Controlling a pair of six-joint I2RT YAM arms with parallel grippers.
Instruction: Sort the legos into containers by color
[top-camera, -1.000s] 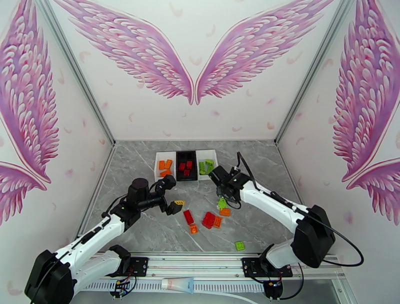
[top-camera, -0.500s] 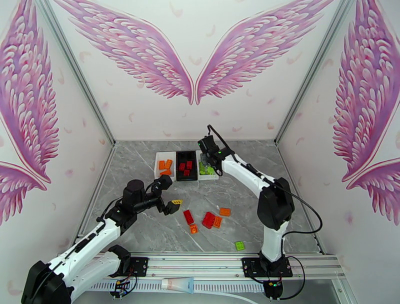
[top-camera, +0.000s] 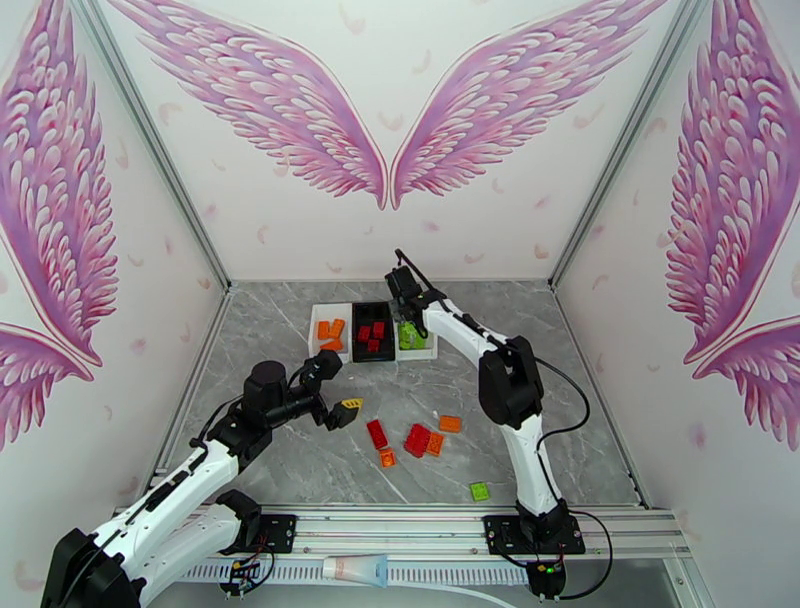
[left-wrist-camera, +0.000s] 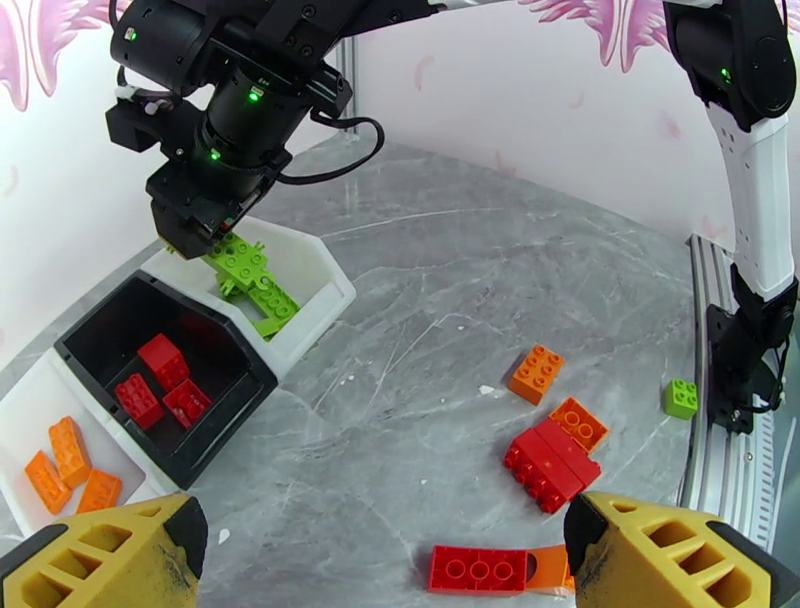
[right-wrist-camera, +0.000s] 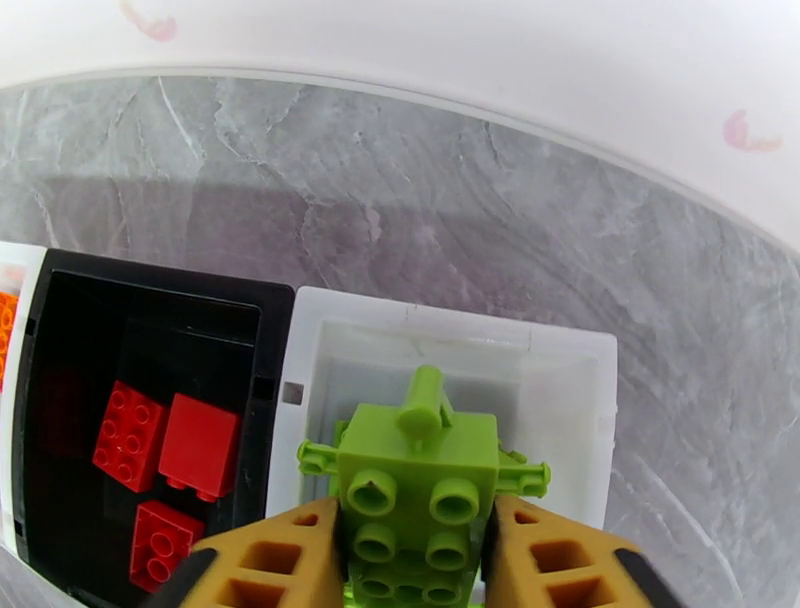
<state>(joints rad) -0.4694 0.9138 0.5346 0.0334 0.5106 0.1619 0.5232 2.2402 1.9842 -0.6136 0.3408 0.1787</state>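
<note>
Gripped a lime green lego (right-wrist-camera: 418, 470) between the yellow fingers of the right gripper (right-wrist-camera: 415, 520), just above the right white tray (right-wrist-camera: 560, 352) and its other green pieces (left-wrist-camera: 262, 290). Showed red bricks (right-wrist-camera: 200, 445) in the black middle tray (right-wrist-camera: 150, 280) and orange ones (left-wrist-camera: 68, 452) in the left white tray (left-wrist-camera: 20, 400). Hung the left gripper (left-wrist-camera: 390, 548) wide open and empty over loose strays (top-camera: 417, 438) on the grey table (top-camera: 560, 400).

Grey marbled surface (top-camera: 290, 450): three joined trays (top-camera: 313, 325) at the far side. Loose mid-surface lie a long red brick (top-camera: 377, 434), a small orange piece (top-camera: 387, 458) and a red block (top-camera: 417, 440) touching an orange brick (top-camera: 435, 443). An orange plate (top-camera: 450, 423) sits nearby, a green brick (top-camera: 480, 491) near the front edge.
</note>
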